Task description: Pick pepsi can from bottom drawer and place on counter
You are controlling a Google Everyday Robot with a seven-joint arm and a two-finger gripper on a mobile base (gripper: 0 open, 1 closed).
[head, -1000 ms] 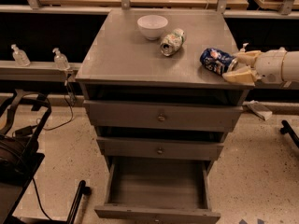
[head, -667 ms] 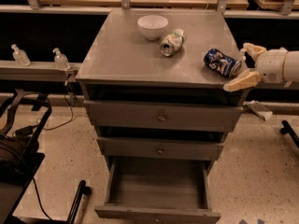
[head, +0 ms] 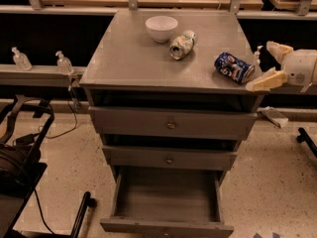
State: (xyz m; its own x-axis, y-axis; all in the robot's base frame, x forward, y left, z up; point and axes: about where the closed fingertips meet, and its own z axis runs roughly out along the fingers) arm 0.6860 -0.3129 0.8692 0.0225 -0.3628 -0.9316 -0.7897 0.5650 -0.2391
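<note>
Bottom drawer stood pulled out, well below and to the left of the gripper, with nothing visible inside. On the counter, a white bowl sat far to the gripper's left and further back, and a pale can lay on its side nearer to it. Pepsi can lay on its side at the counter's right edge, just left of the gripper; contact with the lower finger couldn't be told. Gripper hung off the counter's right edge, fingers spread apart, nothing between them. Can was probably light, thin-walled and smooth: easy to dent, likely to roll while on its side. Best hold was judged to be across the middle of the curved body with moderate squeeze, not on the ends.
</note>
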